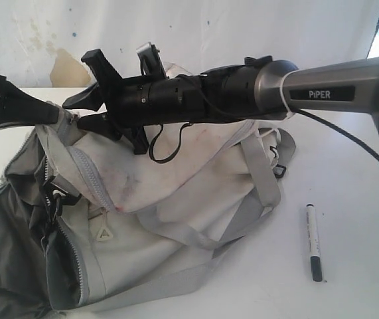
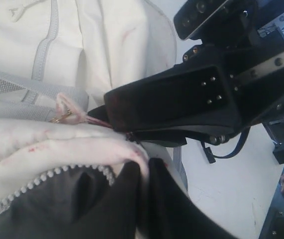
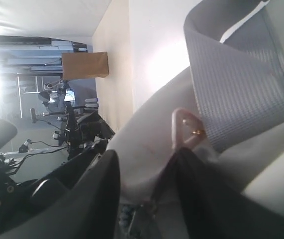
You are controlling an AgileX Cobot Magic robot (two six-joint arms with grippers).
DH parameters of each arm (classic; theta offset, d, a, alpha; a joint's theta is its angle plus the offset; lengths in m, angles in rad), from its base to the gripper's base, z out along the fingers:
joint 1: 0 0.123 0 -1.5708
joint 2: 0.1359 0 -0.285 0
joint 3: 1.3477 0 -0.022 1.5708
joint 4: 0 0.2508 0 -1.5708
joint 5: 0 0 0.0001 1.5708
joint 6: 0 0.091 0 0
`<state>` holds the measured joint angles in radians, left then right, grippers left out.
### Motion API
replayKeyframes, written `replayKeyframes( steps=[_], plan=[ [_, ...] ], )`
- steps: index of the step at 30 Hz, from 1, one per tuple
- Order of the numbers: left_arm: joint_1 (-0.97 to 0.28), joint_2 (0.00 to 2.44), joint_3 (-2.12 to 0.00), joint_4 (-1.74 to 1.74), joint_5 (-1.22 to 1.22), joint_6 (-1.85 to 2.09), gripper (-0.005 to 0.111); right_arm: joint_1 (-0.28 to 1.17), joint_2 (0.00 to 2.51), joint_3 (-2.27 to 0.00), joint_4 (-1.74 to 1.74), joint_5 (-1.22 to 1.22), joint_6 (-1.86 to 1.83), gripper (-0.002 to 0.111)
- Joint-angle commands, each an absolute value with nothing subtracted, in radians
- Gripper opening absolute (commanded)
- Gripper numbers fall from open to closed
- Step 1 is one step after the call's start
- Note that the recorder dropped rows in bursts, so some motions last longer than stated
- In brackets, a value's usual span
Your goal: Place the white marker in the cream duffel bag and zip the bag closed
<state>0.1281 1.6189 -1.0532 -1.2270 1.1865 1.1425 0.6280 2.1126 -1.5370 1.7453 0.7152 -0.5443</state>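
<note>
**Marker not yet bagged: both arms at the bag's mouth**

As far as the views show, no part of the task is finished. The slim white marker (image 1: pixel 314 240) with its black cap lies on the white counter (image 1: pixel 362 199). It is well apart from both pairs of jaws and outside the large, soft, faintly stained cream duffel bag (image 1: pixel 189 193). The bag lies slumped with its light grey zipper (image 1: pixel 86 174) undone and its dark grey lining (image 1: pixel 6 259) showing beneath the left jaws. By my reading, everything is left to do — pick up the marker, drop it in, then run the zipper shut.

The black left arm (image 1: pixel 13 103) comes in low from the side. The left jaws are pressed together on the cream rim of the bag's opening, pinching the fabric.

The silver-and-black right arm (image 1: pixel 335 86) reaches level across the bag, so the right jaws sit just beside the left jaws at the same rim. The right jaws stand spread, one on each side of a fold of cream fabric — not visibly clamped on it. A small pink pull tab (image 3: pixel 185 124) with a gold ring lies just ahead of them, and a grey webbing strap (image 3: pixel 231 79) lies beyond. I judge this to be a reach to grasp and pull the tab.
</note>
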Motion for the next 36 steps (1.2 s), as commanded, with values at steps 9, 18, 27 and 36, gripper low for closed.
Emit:
replayKeyframes(
  steps=[9, 18, 27, 36],
  plan=[
    [0.128, 1.605, -1.056, -1.262, 1.221, 1.167, 0.000, 0.632, 2.121, -1.549, 1.744, 0.712, -0.546, 0.000],
    [0.128, 1.605, -1.056, -1.204, 1.196, 1.071, 0.000, 0.608, 2.117, -1.549, 1.744, 0.776, -0.614, 0.000],
    [0.139, 1.605, -1.056, -1.211, 1.075, 0.903, 0.000, 0.573, 2.078, -1.549, 1.619, 0.803, -0.665, 0.000],
    [0.139, 1.605, -1.056, -1.233, 0.984, 0.751, 0.000, 0.575, 2.044, -1.556, 1.623, 0.807, -0.881, 0.000]
  ],
)
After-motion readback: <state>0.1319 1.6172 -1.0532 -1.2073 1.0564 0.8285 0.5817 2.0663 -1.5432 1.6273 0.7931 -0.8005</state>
